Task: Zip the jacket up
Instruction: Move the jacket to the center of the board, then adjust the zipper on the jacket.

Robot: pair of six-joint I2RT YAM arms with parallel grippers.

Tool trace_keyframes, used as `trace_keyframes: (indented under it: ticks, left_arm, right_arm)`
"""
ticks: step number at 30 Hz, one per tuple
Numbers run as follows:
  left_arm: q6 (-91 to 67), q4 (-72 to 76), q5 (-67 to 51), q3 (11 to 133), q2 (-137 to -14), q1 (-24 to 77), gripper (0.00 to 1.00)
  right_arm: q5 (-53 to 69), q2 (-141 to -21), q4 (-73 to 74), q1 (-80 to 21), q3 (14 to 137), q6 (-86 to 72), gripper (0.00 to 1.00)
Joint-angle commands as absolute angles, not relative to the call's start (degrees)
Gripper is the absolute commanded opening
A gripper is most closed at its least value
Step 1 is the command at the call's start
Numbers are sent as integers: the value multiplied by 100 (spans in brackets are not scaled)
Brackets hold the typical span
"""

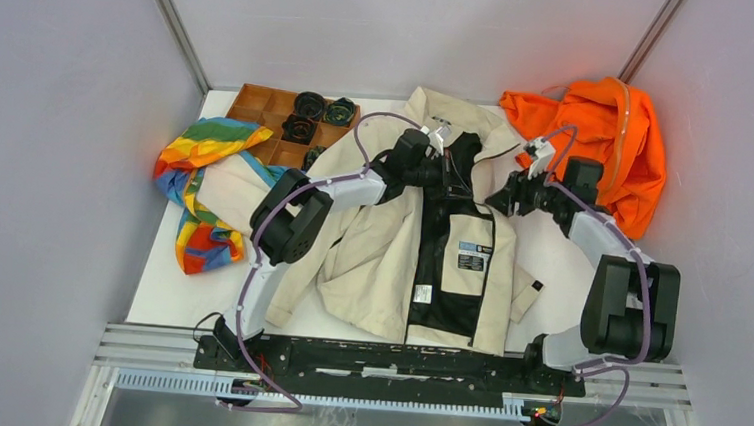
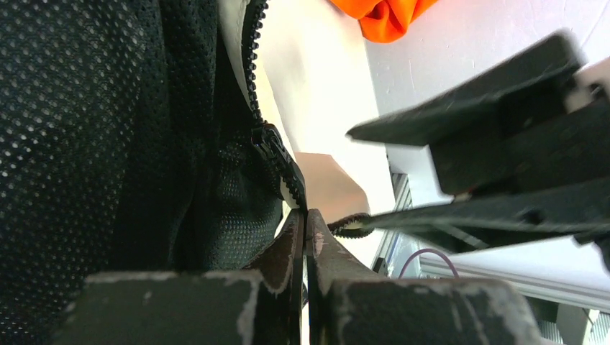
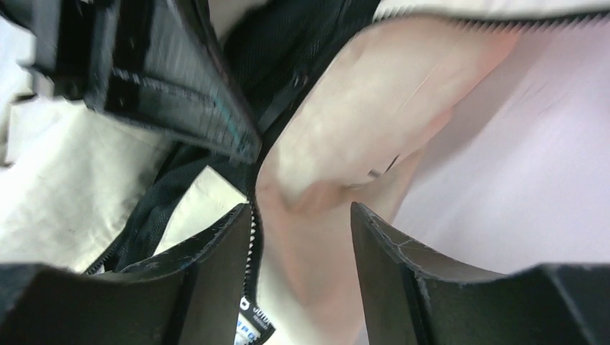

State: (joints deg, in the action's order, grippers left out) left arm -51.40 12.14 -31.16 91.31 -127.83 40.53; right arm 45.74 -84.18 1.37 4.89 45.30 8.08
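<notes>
Jacket position: the beige jacket (image 1: 381,243) lies flat on the white table (image 1: 568,287), collar toward the far edge and hem toward the arm bases. The front is open and the black lining is exposed down the centre.
Zipper: the dark zipper (image 2: 277,154) teeth run along the front edge, beside the black mesh lining.
Left gripper: the left gripper (image 1: 442,172) is at the upper chest, just below the collar. Its fingers are pressed together, pinching the zipper edge at their tips.
Right gripper: the right gripper (image 1: 506,198) is over the front panel on the right arm's side, near the collar. Its fingers are apart, with beige fabric below the gap and nothing clamped.
Gripper spacing: close together, on opposite sides of the opening.
Surroundings: an orange garment (image 1: 609,139) lies at the far right. A rainbow-striped cloth (image 1: 199,186) and a wooden tray (image 1: 270,115) lie at the far left.
</notes>
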Motion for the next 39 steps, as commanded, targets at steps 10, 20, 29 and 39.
trace_keyframes:
  ticks: [10, 20, 29, 39]
  left_arm:
    - [-4605, 1419, -3559, 9199, -12576, 4095, 2]
    - [-4685, 1493, -3585, 9246, -12621, 4173, 2]
    - [-4728, 1494, -3638, 9295, -12591, 4207, 2]
    - [-4845, 1503, -3661, 9350, -12547, 4254, 2]
  right_arm:
    - [4787, -9262, -255, 710, 6339, -630, 61]
    - [2885, -9598, 290, 35, 6527, -1891, 59]
    - [1663, -10007, 645, -543, 6970, -1999, 55]
    - [1061, -10354, 701, -687, 7304, -2088, 30]
